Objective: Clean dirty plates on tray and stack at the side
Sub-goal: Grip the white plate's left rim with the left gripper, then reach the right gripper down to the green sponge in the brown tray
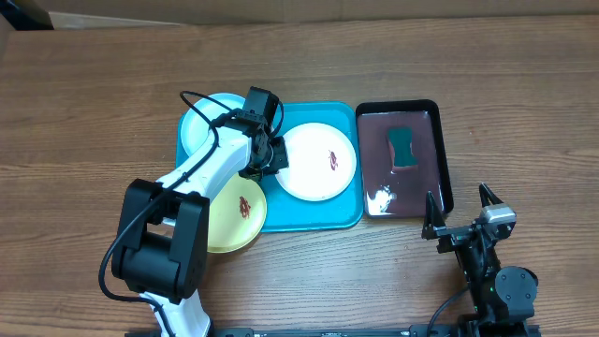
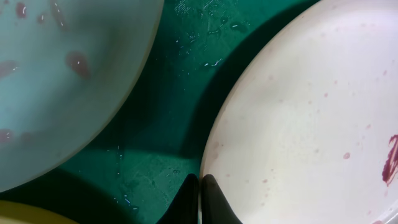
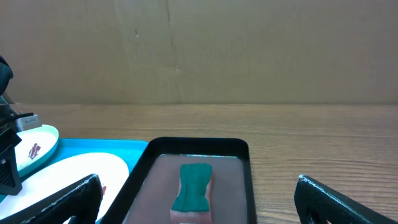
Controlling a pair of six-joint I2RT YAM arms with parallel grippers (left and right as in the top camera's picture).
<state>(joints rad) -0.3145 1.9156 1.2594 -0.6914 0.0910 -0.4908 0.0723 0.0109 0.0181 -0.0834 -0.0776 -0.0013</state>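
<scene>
The turquoise tray [image 1: 312, 214] holds a white plate [image 1: 318, 161] with a red-brown smear [image 2: 390, 160]. A light blue plate [image 1: 200, 122] lies at its back left. A yellow-green plate [image 1: 239, 213] overhangs its front left edge. My left gripper [image 1: 278, 161] is down at the white plate's left rim. In the left wrist view the white plate [image 2: 298, 112] runs its rim between the two closed fingertips of the left gripper [image 2: 200, 180], one over the wet tray [image 2: 168, 106]. My right gripper [image 1: 460, 208] hangs open near the front edge, empty.
A narrow black tray [image 1: 441, 140] of dark liquid stands right of the turquoise one, with a green sponge [image 1: 403, 148] lying in it. The right wrist view faces that sponge [image 3: 193, 183] from the front. Bare wooden table surrounds both trays.
</scene>
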